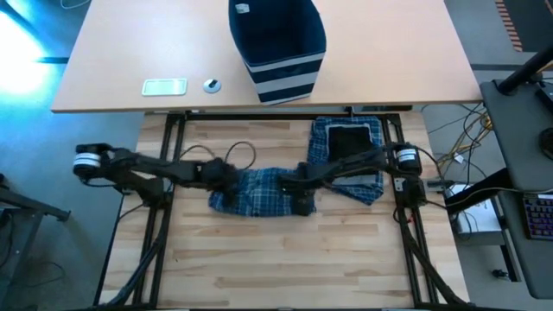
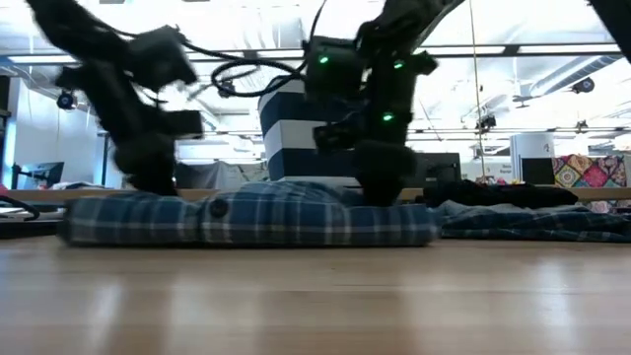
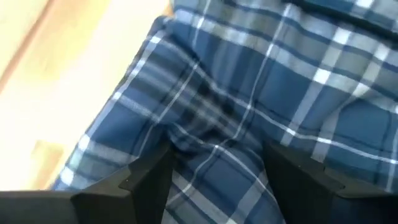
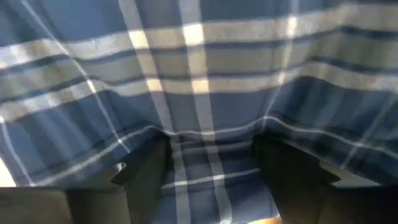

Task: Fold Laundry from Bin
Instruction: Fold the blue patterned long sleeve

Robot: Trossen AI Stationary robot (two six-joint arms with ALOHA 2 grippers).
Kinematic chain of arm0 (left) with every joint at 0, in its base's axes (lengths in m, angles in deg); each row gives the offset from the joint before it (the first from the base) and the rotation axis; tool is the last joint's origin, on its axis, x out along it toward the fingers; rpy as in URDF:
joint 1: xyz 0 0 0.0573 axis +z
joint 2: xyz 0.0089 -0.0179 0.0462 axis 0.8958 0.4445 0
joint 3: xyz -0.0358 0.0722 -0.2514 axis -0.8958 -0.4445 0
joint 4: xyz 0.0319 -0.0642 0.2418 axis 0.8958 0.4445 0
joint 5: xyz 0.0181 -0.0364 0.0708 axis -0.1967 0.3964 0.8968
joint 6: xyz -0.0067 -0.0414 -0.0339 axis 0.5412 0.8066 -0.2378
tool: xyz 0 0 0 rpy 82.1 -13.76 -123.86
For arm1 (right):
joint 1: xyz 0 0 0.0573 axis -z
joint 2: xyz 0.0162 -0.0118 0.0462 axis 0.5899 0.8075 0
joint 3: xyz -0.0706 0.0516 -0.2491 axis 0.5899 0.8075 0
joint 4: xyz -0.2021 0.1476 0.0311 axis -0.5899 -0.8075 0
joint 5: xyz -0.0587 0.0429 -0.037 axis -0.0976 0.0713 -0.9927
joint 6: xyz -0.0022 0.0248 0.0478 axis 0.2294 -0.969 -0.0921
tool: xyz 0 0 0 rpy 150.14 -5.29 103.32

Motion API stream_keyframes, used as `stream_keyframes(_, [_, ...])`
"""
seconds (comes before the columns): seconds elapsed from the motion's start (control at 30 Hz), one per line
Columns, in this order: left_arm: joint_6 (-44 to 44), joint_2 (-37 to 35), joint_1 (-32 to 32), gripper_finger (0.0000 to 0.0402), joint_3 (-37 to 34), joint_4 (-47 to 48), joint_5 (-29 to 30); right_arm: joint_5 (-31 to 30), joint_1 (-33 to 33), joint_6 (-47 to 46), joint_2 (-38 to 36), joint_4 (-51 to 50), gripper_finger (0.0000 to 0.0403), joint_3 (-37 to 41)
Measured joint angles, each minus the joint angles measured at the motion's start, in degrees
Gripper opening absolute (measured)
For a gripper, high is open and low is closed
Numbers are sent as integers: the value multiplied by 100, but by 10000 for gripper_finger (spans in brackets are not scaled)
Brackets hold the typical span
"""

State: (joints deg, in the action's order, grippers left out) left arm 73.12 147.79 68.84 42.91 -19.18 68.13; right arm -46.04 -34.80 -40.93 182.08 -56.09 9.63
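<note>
A folded blue-and-white plaid garment [image 1: 252, 192] lies flat in the middle of the wooden table [image 1: 259, 268]. My left gripper [image 1: 230, 181] stands open over its left end, and my right gripper [image 1: 299, 199] stands open over its right end. Both point down at the cloth. In the low view the left gripper [image 2: 148, 185] and the right gripper [image 2: 381, 192] reach the top of the garment [image 2: 246, 219]. More plaid laundry with a small black piece [image 1: 347, 142] on top lies at the back right. The navy striped bin [image 1: 276, 47] stands on the far table. My left gripper comes slanting down from the table's left. Its open fingers [image 3: 146, 183] rest on the garment's top layer at its left end, with a low ridge of plaid cloth [image 3: 214, 155] between them. The garment lies flat on the table. My right gripper points steeply down, its open fingers [image 4: 146, 174] set on the garment's top layer near its right end. A slack strip of cloth [image 4: 205, 168] lies between them, not pinched. The garment stays flat on the table.
On the far table, left of the bin, lie a pale flat rectangular thing [image 1: 164, 86] and a small round thing [image 1: 212, 85]. Bare wood lies in front of the garment toward the near edge. Cables and a keyboard [image 1: 536, 216] sit beyond the table's right side.
</note>
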Motion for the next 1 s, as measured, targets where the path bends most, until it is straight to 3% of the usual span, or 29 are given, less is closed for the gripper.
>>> stream_keyframes(0.17, [937, -1367, -636, 232, -370, 1265, 604, 63, 308, 470, 458, -143, 271, -578])
stream_keyframes(0.33, [1604, -2704, -1227, 232, -45, 2499, 1156, -47, 252, 723, 195, -641, 285, -1080])
stream_keyframes(0.5, [1529, -3292, -1410, 232, 245, 2040, 1249, 162, 164, 1171, -458, -300, 286, -1563])
stream_keyframes(0.63, [1121, -3277, -1385, 232, 73, 1466, 1401, 314, 228, 1138, -415, 596, 271, -1628])
stream_keyframes(0.8, [1801, -2944, -1375, 232, -298, 1521, 1843, 310, 421, 350, -275, 2149, 196, -1374])
stream_keyframes(1.0, [2784, -2540, -1377, 232, -663, 1422, 1933, 312, 637, -289, 247, 2198, 33, -1295])
